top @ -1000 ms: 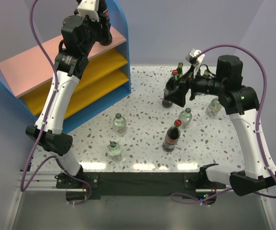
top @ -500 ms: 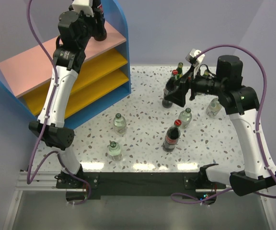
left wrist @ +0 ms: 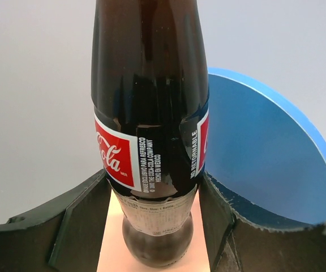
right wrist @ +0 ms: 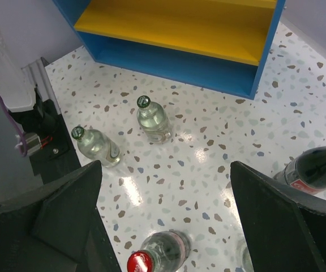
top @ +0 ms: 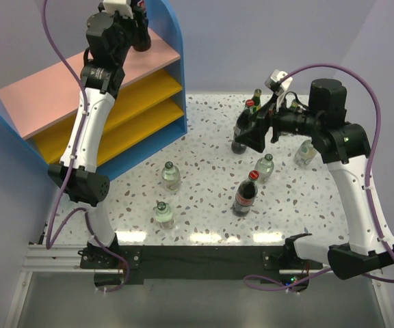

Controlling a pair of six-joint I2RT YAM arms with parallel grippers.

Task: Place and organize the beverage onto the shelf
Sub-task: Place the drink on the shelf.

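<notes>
Cola bottle (left wrist: 151, 141) is being pinched around its lower body, at the red label's lower edge, by the left tool (left wrist: 150, 218), over the far right corner of the shelf (top: 166, 27)'s pink top board (top: 60, 85). It is being judged glass: heavy, rigid, slick, breakable, so a firm low hold is being favoured. Whether its base is touching the board cannot be told; its cap is being cut off. The right tool (right wrist: 166, 215) is being held spread wide above bottles (top: 245, 195) near the tabletop (top: 204, 137)'s middle.
</notes>
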